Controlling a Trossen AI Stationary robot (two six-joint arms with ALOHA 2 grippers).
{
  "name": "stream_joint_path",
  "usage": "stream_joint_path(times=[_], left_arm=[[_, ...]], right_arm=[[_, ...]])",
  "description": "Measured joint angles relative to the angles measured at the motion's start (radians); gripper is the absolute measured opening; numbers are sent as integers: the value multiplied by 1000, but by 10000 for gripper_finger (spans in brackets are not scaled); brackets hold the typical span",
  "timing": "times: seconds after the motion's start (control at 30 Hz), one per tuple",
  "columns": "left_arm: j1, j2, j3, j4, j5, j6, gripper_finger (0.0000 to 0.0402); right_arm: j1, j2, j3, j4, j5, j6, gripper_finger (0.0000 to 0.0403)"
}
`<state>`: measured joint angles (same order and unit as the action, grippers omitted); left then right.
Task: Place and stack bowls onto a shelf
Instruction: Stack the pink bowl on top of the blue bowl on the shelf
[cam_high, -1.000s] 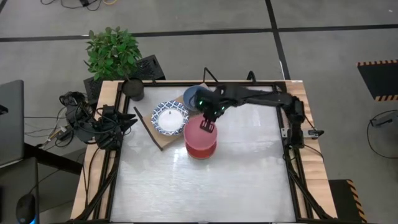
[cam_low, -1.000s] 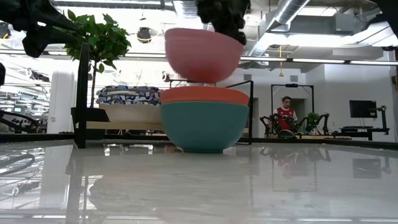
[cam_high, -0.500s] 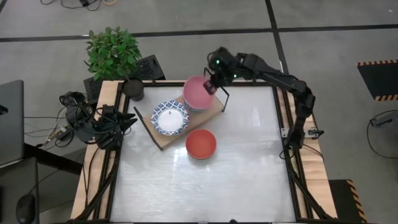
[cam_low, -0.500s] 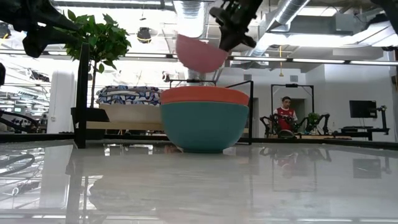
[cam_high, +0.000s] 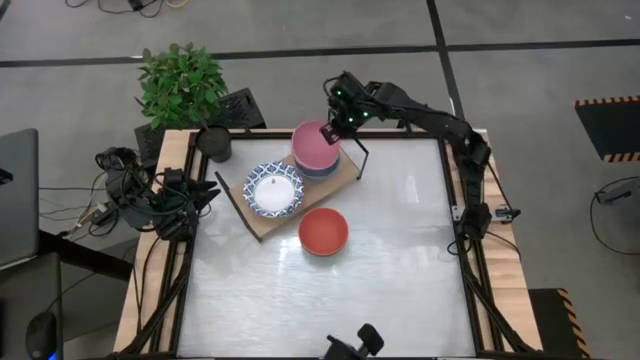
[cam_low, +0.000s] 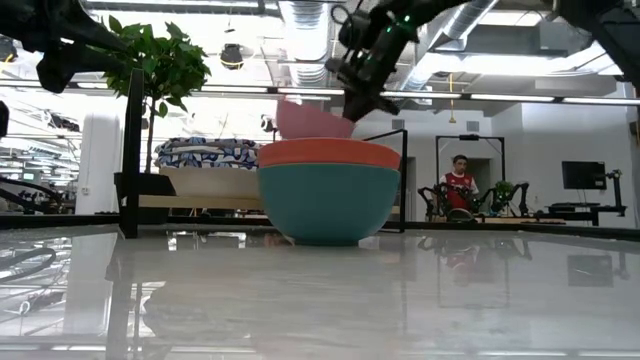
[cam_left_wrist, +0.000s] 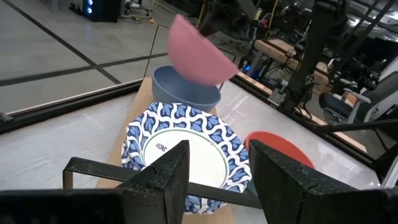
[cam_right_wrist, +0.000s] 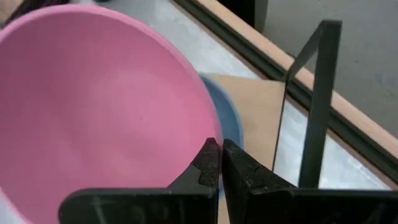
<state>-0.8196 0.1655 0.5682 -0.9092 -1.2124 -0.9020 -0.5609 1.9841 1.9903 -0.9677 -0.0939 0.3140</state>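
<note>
My right gripper (cam_high: 333, 128) is over the shelf's far end, shut on a pink bowl (cam_high: 314, 145). The pink bowl (cam_left_wrist: 196, 50) hangs tilted over a plain blue bowl (cam_left_wrist: 186, 93) that stands on the light-wood shelf (cam_high: 255, 220). A blue-patterned bowl (cam_high: 273, 190) sits beside it on the board. On the table nearer me, a red bowl (cam_low: 328, 153) is nested in a teal bowl (cam_low: 328, 205). My left gripper (cam_left_wrist: 217, 180) is open and parked at the table's left edge, facing the shelf. My right gripper pinches the pink bowl's rim (cam_right_wrist: 208, 134) between its two fingers, one finger (cam_right_wrist: 205, 163) inside the bowl and one outside. It comes from above, slanting down. The bowl is tilted just over the blue bowl (cam_right_wrist: 227, 121); whether the two touch I cannot tell.
The shelf's black wire leg (cam_right_wrist: 311, 106) stands close beside my right gripper. A plant (cam_high: 182, 85) in a dark pot is at the far left corner. The table's near half (cam_high: 330, 300) holds nothing. A person (cam_low: 460, 182) sits in the room beyond.
My right gripper has carried the pink bowl from just above the red and teal stack toward the table's far edge, over the shelf, then lowered it over the blue bowl. The bowl has tipped in the hold. The stack has stayed put.
</note>
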Motion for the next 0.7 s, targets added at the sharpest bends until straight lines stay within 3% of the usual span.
stream_joint_path(times=[0.27,0.7], left_arm=[[0,0,0,-1,1,0,151],[0,0,0,-2,0,0,151]], right_arm=[[-20,67,0,0,-15,2,24],[-31,67,0,-69,-39,-9,24]])
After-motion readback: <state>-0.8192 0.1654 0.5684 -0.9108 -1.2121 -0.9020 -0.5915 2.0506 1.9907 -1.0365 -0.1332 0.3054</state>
